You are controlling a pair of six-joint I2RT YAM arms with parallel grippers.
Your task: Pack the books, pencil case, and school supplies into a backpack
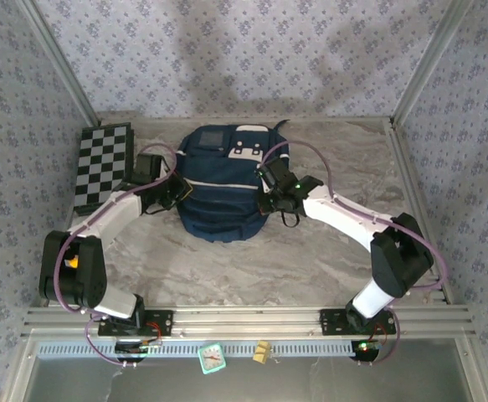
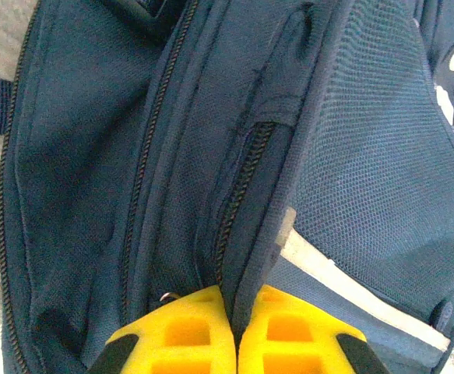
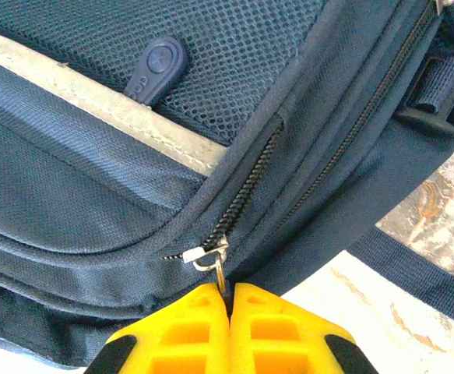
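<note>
- right gripper [image 3: 229, 290]: yellow fingers pressed together, clamped on the metal zip pull [image 3: 213, 257] at the end of a zip on the backpack [image 3: 94, 179].
- left gripper [image 2: 234, 294]: fingers likewise closed tight. a ridge of the backpack's [image 2: 351, 156] fabric beside a zip runs into the seam between them and looks pinched there.
- seen from above, the left gripper [image 1: 179, 188] is at the backpack's [image 1: 218, 201] left flank and the right gripper [image 1: 269, 191] at its right flank.
- the navy backpack lies flat near the middle of the table [image 1: 310, 260], towards the back, white patches and grey-blue panel at its far end.
- the table is pale grey marble-patterned. a black-and-white chequered board [image 1: 101, 163] lies at its far left corner, just beside the left arm's wrist.
- lilac flower-print walls [image 1: 227, 50] close the back and sides. an aluminium rail [image 1: 252, 318] runs along the near edge.
- each arm rises from the rail, bends at a dark elbow out by its own side, and reaches its white forearm inward to the bag.
</note>
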